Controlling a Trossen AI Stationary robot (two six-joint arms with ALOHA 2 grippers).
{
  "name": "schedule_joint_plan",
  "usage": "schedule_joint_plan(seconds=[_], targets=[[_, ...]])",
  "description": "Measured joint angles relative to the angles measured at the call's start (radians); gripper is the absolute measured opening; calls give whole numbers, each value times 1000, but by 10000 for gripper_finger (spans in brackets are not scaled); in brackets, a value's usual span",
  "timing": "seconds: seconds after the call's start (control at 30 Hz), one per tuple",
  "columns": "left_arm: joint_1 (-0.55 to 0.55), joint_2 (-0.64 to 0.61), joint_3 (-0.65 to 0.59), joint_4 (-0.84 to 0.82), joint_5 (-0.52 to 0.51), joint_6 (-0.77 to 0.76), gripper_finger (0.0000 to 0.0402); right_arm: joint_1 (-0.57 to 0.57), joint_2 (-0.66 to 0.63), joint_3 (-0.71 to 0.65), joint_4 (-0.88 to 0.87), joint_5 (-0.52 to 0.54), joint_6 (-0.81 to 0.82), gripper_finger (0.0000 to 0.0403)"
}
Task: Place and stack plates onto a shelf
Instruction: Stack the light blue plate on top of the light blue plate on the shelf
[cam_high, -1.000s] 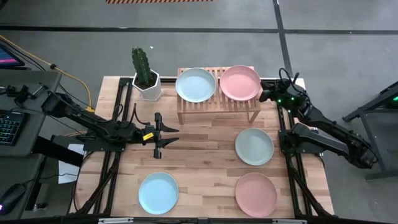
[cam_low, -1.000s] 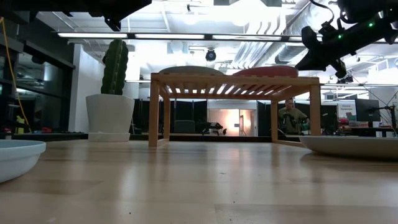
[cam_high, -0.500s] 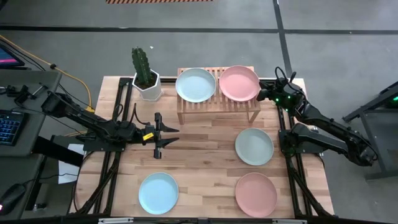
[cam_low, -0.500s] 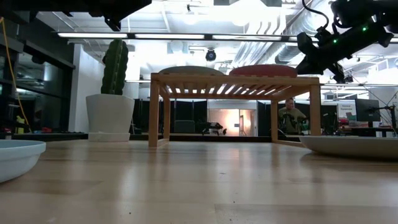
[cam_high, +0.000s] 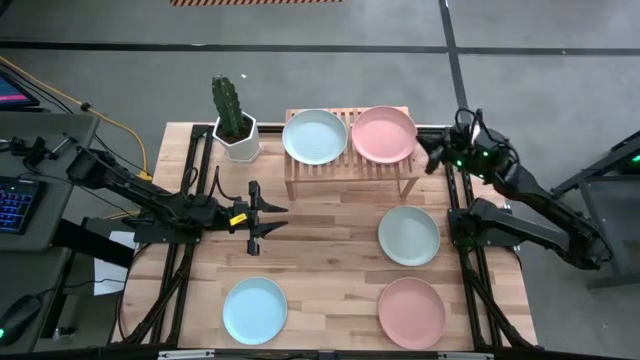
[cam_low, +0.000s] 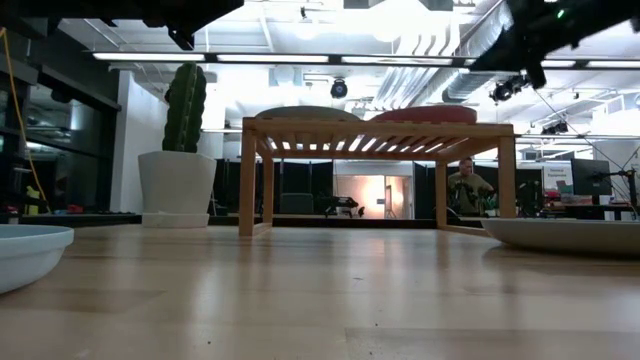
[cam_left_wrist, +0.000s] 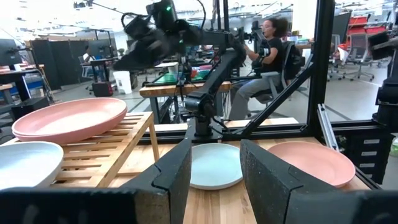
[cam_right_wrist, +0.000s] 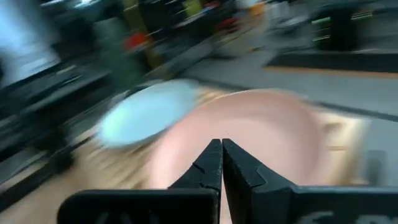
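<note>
The wooden shelf (cam_high: 350, 165) stands at the table's far side and carries a pale plate (cam_high: 315, 137) on its left and a pink plate (cam_high: 385, 134) on its right. In the left wrist view a second pink rim (cam_left_wrist: 28, 134) seems to lie under the pink plate. On the table lie a mint plate (cam_high: 409, 235), a pink plate (cam_high: 412, 312) and a light blue plate (cam_high: 255, 310). My right gripper (cam_high: 432, 157) is shut and hovers just right of the shelf's pink plate (cam_right_wrist: 249, 137), apart from it. My left gripper (cam_high: 275, 218) waits open over the table's middle.
A white pot with a cactus (cam_high: 235, 125) stands left of the shelf. Black frame rails (cam_high: 455, 215) run along the table's left and right edges. Bare wood lies between the left gripper and the mint plate. A person (cam_left_wrist: 267, 43) sits beyond the table.
My right gripper rose beside the rim of the shelf's pink plate. The left arm has kept still.
</note>
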Motion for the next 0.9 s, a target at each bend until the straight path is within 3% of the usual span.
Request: schedule_joint_plan(seconds=[0.17,0.3,0.67,0.9], targets=[[0,0,0,0,-2,0,128,134,-41,26,-59,-271,24,0],[0,0,0,0,-4,0,128,297,-35,26,-77,-319,92,0],[0,0,0,0,-24,-1,128,831,205,26,-53,-39,217,0],[0,0,0,-3,-26,-1,128,1055,394,26,-151,143,445,0]])
